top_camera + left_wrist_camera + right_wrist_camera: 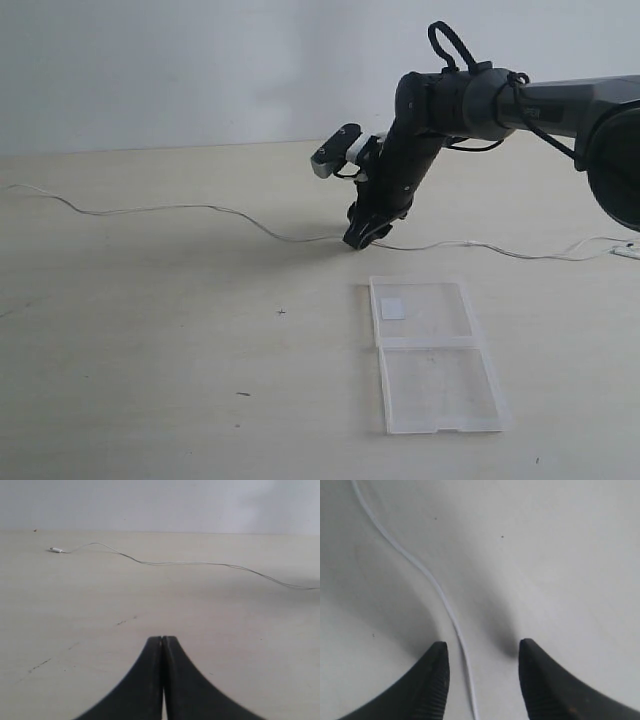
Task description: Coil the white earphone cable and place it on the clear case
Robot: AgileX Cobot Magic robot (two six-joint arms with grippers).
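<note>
Your R jaws stand apart, low over the table (150, 350), straddling the white earphone cable (451, 615), which runs btwn them. L jaws clenched, empty, well off. Clear case (440, 390) lies near.

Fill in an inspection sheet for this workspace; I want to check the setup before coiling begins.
Surface: pale table, a few dark specks.
Job's things: cable uncoiled, stretched across the table; case open flat, sticker in its far half, nothing on it.
Clutter: nothing seen.
Grippers: right gripper down at the table, open, cable running between its fingers; left gripper shut, empty.
Cables: black wiring looped above the right arm.
Surroundings: plain wall.
</note>
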